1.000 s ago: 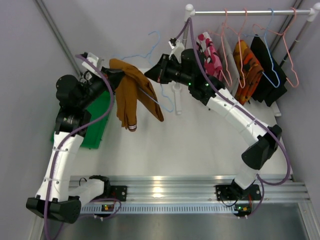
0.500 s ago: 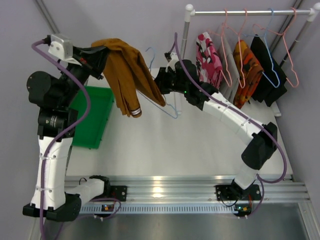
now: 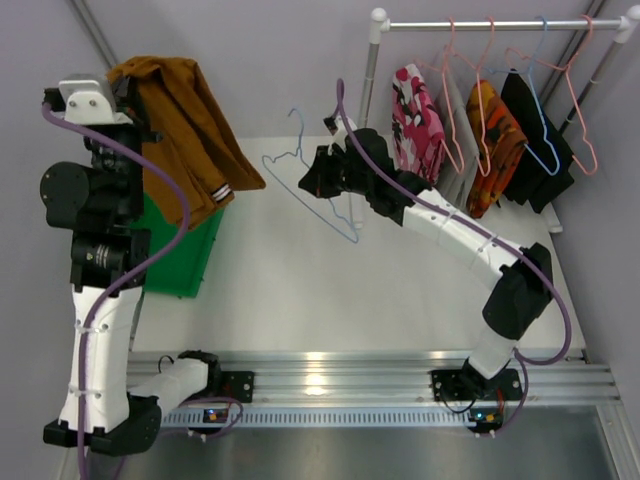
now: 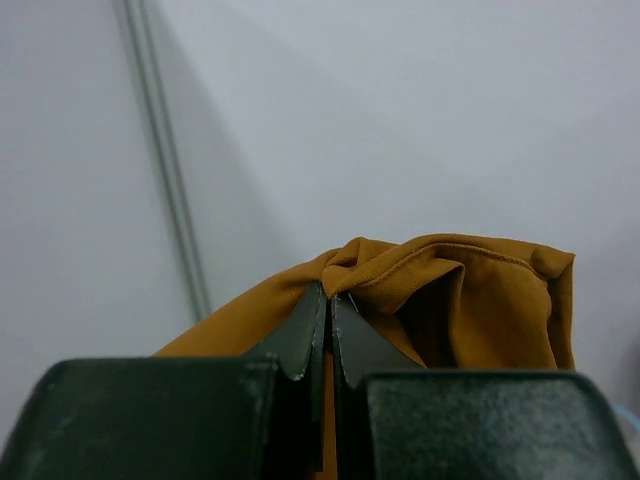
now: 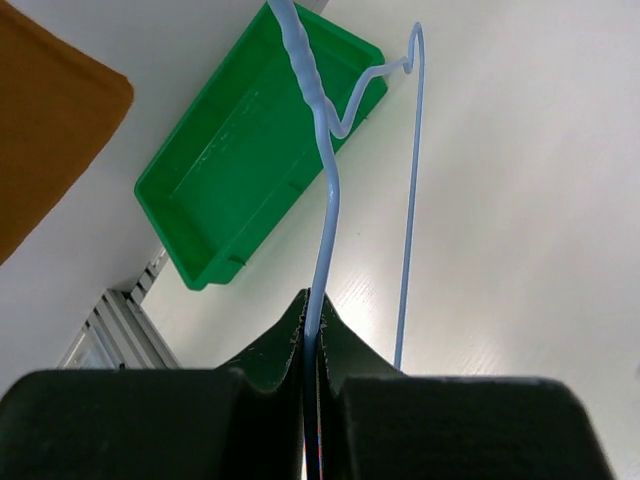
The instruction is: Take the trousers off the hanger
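My left gripper (image 3: 128, 82) is shut on the mustard-brown trousers (image 3: 185, 130), held high at the far left; the cloth hangs down over the green bin. In the left wrist view the jaws (image 4: 329, 300) pinch a fold of the brown cloth (image 4: 450, 300). My right gripper (image 3: 312, 178) is shut on a bare light-blue wire hanger (image 3: 300, 165), apart from the trousers; it shows in the right wrist view (image 5: 325, 200) between the closed gripper (image 5: 314, 318). The pink floral trousers (image 3: 415, 115) hang on the rail.
A green bin (image 3: 185, 245) sits on the white table at the left, also in the right wrist view (image 5: 250, 150). The rail (image 3: 500, 24) at the back right holds pink and blue hangers, an orange patterned garment (image 3: 492, 140) and a black garment (image 3: 535, 135).
My left arm has swung up and left, pulling the brown trousers off the blue hanger and over the bin. My right gripper has kept the hanger, now bare, and moved down a little.
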Controlling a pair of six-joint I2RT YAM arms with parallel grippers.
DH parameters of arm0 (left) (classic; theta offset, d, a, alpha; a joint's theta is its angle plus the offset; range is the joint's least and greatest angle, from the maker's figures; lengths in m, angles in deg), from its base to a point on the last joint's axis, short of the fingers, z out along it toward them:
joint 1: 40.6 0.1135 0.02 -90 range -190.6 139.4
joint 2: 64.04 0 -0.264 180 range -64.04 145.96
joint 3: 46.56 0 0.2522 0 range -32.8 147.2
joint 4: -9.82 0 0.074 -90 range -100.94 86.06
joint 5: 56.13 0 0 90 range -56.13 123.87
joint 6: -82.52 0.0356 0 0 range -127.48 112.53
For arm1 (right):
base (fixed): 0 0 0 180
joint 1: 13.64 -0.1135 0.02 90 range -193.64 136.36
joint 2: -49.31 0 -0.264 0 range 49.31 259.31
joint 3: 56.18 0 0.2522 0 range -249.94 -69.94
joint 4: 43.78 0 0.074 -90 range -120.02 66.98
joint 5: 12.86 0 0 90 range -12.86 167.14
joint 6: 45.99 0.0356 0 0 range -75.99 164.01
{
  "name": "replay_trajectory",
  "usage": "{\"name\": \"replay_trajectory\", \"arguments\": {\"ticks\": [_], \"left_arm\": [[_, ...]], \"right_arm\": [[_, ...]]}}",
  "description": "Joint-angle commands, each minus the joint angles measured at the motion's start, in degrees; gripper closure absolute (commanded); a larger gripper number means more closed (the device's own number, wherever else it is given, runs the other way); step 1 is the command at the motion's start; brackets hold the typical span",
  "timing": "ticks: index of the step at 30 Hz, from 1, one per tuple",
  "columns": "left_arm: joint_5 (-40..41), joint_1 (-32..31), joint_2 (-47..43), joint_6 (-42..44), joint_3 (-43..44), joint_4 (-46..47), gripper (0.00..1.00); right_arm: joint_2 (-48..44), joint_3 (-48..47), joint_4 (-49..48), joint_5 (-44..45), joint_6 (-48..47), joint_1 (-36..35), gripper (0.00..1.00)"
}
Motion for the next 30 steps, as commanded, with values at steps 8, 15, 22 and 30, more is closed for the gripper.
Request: {"name": "replay_trajectory", "arguments": {"ticks": [8, 15, 22, 30], "left_arm": [[18.9, 2.6, -16.5, 24.0, -22.5, 23.0, 1.00], [23.1, 8.8, -23.9, 31.4, -37.6, 28.5, 1.00], [23.7, 12.9, -30.1, 29.7, -47.5, 27.0, 1.00], [17.4, 13.1, -26.3, 26.4, -59.1, 29.9, 1.00]], "right_arm": [[-4.2, -0.2, -1.1, -1.7, -3.4, -0.8, 1.00], [-4.6, -0.9, -0.2, -2.1, -3.8, -0.8, 1.00], [-4.0, -1.7, 0.6, -2.2, -4.1, -0.9, 1.00], [-3.3, -1.0, 0.4, -3.3, -3.3, -0.9, 1.00]]}}
